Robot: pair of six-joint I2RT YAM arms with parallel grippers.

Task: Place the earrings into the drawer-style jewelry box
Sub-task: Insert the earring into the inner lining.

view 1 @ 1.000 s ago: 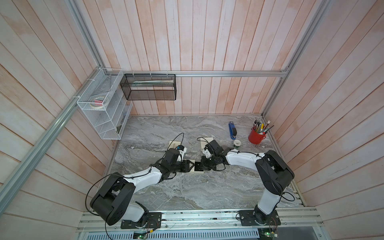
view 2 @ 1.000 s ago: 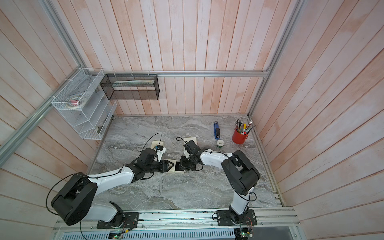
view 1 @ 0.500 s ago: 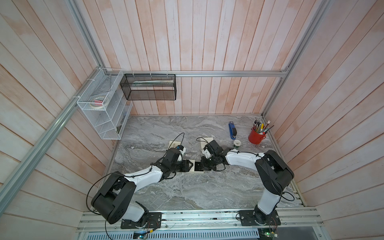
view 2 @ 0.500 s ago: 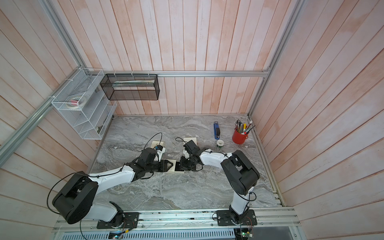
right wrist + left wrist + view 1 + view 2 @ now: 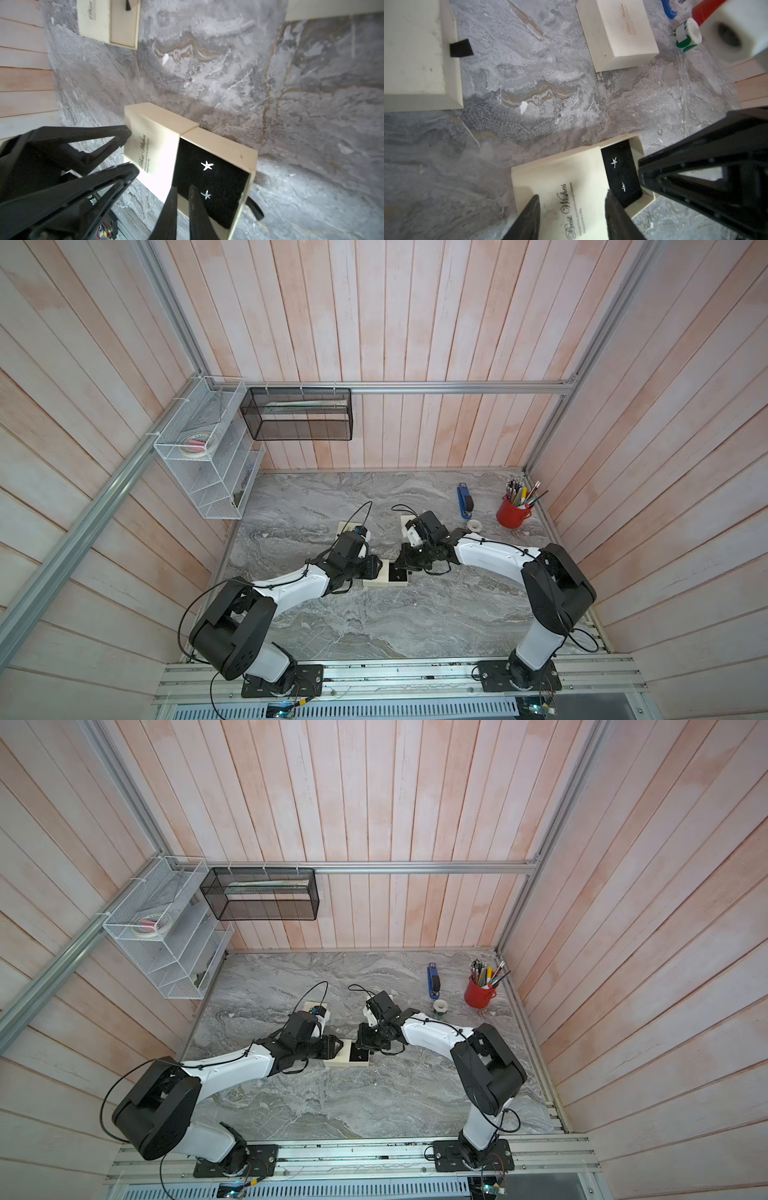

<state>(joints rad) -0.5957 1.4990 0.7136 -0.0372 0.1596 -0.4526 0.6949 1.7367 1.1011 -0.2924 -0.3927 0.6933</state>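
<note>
In the pulled-out drawer (image 5: 239, 149) of the jewelry box (image 5: 153, 145), you see two star-shaped earrings (image 5: 207, 165) on black lining. Your right gripper (image 5: 182, 188) hangs over it, fingers slightly parted, holding nothing. Your left gripper (image 5: 572, 195) hovers over the box's sleeve. Grey marbled tabletop (image 5: 415, 614) lies beneath, with pale plank walls (image 5: 415, 323) on three sides.

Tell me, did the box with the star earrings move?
No. In a top view, the jewelry box lies just as far from the red pen cup as before.
</note>
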